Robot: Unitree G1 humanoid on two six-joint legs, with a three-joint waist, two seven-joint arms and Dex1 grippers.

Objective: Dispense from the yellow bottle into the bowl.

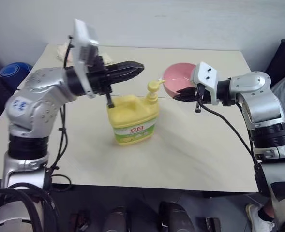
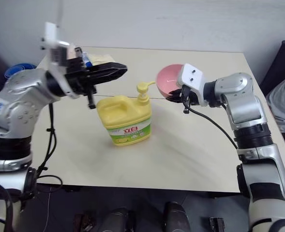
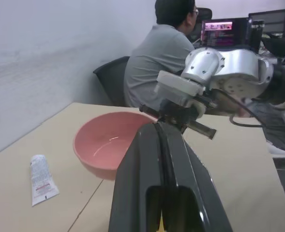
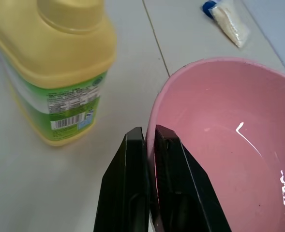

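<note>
Bottle (image 1: 132, 118) placement comes first: we see the yellow bottle standing upright near the middle of the table (image 1: 190, 154), its long axis vertical, label toward the near edge and handle on the robot's left side. Its pump nozzle (image 1: 155, 86) points toward the right edge, straight at the bowl (image 1: 177, 78), which our right tool (image 4: 150, 140) holds lifted beside the bottle with its rim close to the spout tip. That tool is clamped on the bowl's rim, one finger inside the pink wall and one outside, as the right wrist view shows plainly. Our left tool (image 1: 132, 69) is closed on nothing, its fingers pressed together and hovering level above the bottle's handle, reaching toward the pump head. The step in hand, as we judge it, is pressing the pump. To do it well we should bring the closed left tool squarely over the flat top of the pump head and push straight down along the bottle's axis, since a slanted push could tip the jug toward the bowl. We should keep the bowl steady just under the spout tip, its rim a little below the outlet, so the liquid lands inside rather than on the table.
</note>
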